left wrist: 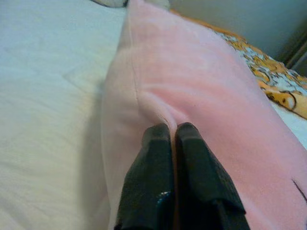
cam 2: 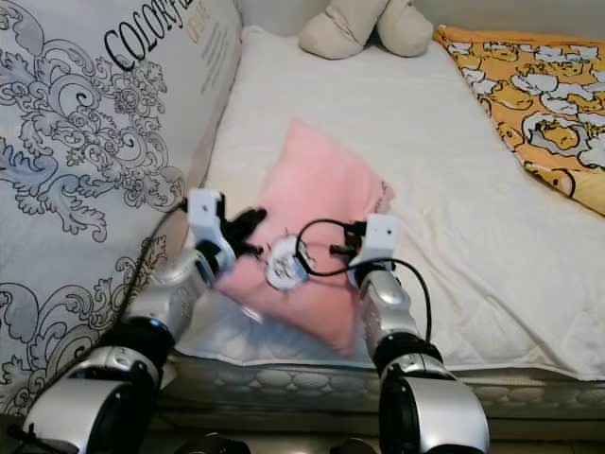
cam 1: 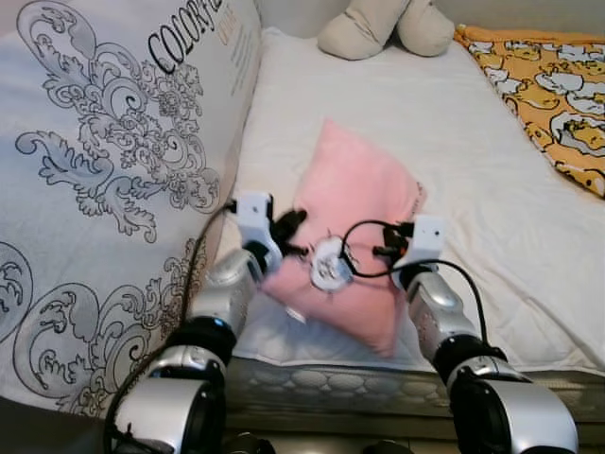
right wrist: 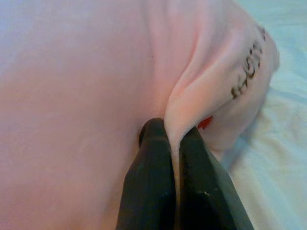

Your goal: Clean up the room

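Both my grippers pinch the pink pillow at centre frame.

My left gripper (left wrist: 169, 132) and right gripper (right wrist: 173, 134) clamp folds of the pillow (cam 1: 352, 203) above the white mattress (cam 1: 492, 218); its long axis runs from upper left to lower right.

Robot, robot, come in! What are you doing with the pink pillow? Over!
Left gripper and right gripper both pinching pink pillow. Pillow tilted over white bed. Nothing blocking.
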`<state>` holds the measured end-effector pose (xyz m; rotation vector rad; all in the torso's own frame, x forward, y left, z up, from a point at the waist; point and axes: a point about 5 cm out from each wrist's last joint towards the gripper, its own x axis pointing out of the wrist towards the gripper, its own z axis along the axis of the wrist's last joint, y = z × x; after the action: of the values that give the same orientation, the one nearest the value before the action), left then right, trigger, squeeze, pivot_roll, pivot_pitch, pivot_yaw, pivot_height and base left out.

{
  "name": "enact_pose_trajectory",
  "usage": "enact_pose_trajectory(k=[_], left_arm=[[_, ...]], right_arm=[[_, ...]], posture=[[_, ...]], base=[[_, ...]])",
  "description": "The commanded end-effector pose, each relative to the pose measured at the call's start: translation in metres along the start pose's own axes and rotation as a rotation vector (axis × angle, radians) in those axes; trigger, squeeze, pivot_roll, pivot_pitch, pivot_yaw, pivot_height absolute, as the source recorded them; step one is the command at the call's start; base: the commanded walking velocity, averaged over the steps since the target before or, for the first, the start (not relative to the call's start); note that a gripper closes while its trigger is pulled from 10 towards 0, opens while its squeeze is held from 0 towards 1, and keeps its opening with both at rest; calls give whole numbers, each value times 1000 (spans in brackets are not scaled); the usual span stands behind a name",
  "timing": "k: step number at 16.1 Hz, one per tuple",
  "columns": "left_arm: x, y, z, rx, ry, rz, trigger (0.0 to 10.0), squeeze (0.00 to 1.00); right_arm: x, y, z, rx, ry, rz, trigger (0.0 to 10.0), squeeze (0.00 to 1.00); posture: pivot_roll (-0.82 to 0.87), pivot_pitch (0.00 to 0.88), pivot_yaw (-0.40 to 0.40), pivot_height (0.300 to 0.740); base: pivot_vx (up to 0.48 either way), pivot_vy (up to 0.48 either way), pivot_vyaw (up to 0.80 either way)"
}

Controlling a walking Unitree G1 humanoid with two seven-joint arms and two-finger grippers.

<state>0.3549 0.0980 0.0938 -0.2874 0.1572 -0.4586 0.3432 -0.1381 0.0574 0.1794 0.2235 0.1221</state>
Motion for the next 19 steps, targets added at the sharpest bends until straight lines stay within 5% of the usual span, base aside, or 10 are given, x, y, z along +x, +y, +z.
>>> enact_pose_trajectory(k=[1,9,16,19], left_arm=[[5,-1,15,9,-47,4,0,0],[5,13,60,59,-187,56,0,0],[-14,46,115,252,-260,149,0,0],[-20,51,110,239,-237,191,0,0]], right_arm=[[7,14,9,-22,-14,56,0,0],[34,46,85,-118,-134,140,0,0],[35,76,71,-135,-55,203,0,0],[34,81,66,-166,-36,229,0,0]], posture=[[-21,0,50,714],[47,0,-9,714],[163,0,-73,714],[183,0,-75,714]], base=[[0,0,0],[0,0,0],[0,0,0],[0,0,0]])
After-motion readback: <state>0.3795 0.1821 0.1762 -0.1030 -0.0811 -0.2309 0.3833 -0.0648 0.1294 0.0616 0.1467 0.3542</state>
